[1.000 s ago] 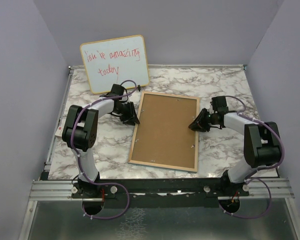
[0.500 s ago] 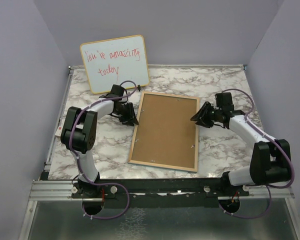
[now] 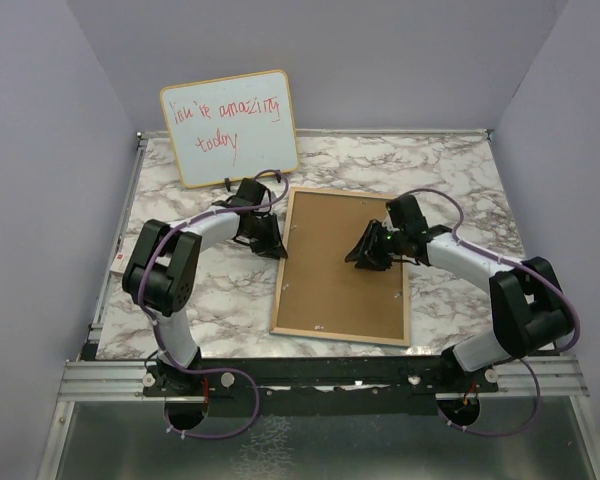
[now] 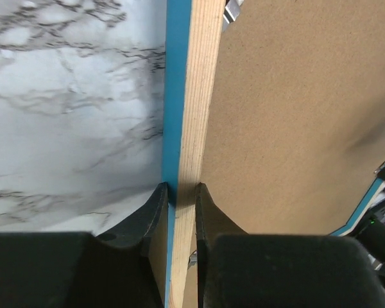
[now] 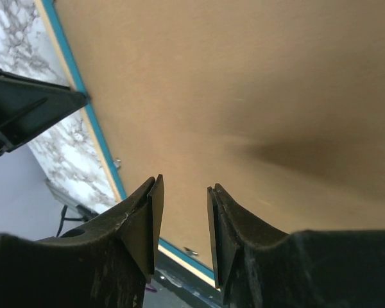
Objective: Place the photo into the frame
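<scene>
At the frame's left long edge, the left gripper (image 4: pixel 179 192) is pinched onto the rim: one dark finger lies against the bright blue outer side and the other against the light-wood face, with the thin edge of the frame (image 4: pixel 194 96) squeezed between them. Just inside that wooden strip lies the plain brown backing board (image 4: pixel 289 115), which fills the frame's whole opening. A small metal tab (image 4: pixel 231 9) shows at the board's edge, further along the rim. On the outer side of the blue edge is the white, grey-veined marble table (image 4: pixel 64 96).

Over the far half of the backing board, the right gripper (image 5: pixel 183 218) points down at the brown surface with its two fingers spread and nothing between them. Whether its fingertips touch the board or hang just above it is hard to tell from either view.

From above, the frame lies flat and back side up in the middle of the table, between the two arms, its long sides running from near to far and turned slightly askew. Behind the left arm, at the far left of the table, a whiteboard (image 3: pixel 230 125) with red handwriting stands propped against the wall, apart from the frame.
</scene>
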